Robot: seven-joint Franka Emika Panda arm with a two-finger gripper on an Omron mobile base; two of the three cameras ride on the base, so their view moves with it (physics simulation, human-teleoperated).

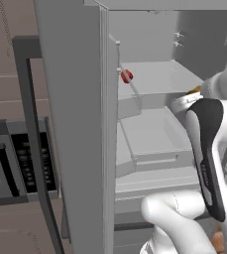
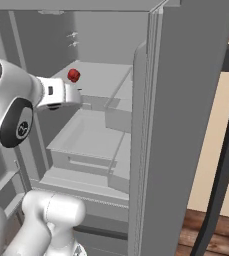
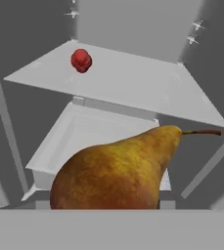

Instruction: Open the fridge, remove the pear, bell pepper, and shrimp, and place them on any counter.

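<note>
Fridge [image 1: 75, 124] open, grey shelf [image 3: 133, 83] inside, bell pepper [image 3: 81, 60] resting on shelf. Hand [image 2: 78, 96] clamped on pear [image 3: 118, 171], just below shelf.

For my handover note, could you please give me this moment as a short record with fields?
fridge: doors open, interior shelves and a drawer exposed
bell pepper: on the upper shelf, toward its left side in the hand view
pear: close in front of the hand camera, stem pointing right, apparently held in the pincer
pincer fingertips: just showing at either side of the pear
shrimp: not made out
</note>
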